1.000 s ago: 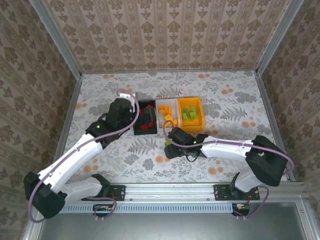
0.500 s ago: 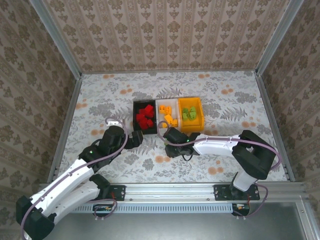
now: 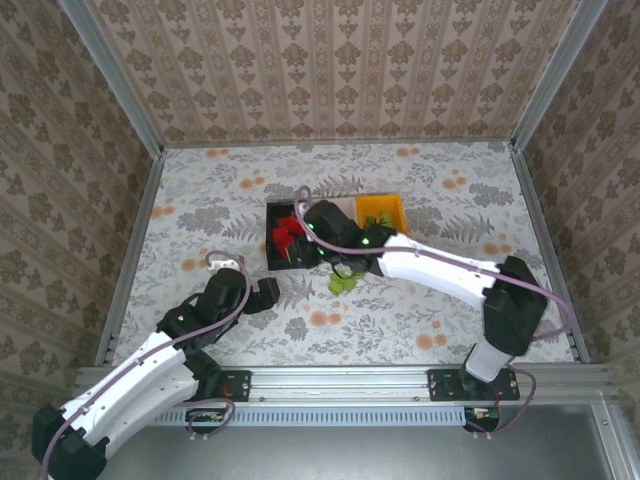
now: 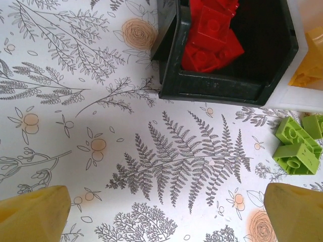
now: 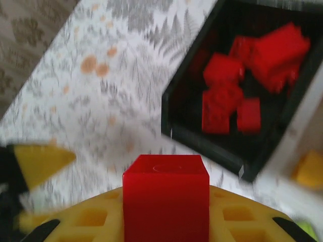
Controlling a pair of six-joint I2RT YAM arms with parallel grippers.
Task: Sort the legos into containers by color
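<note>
One red lego (image 5: 165, 194) is clenched between the yellow fingers of the right gripper (image 3: 303, 237). It is a plain, square-faced block seen close and slightly blurred. The gripper hangs at the black bin (image 5: 202, 138), which stands near the middle of the tabletop (image 3: 200, 200), a little toward its far edge.

In the bin lies a heap of red legos (image 4: 209, 38), glossy and studded, piled against the near wall. Just off the bin's near right corner, a few light green legos (image 4: 295, 146) lie on the bare tabletop, hollow undersides showing and touching one another.

The white bin (image 4: 298, 103) is next to the black one, with an orange lego (image 4: 308, 75) showing inside it. The orange bin (image 3: 380, 210) closes the row on the right.

The left gripper (image 3: 265, 295) is released, its fingers spread wide. It sits low over the tabletop toward the near edge, apart from every block.
</note>
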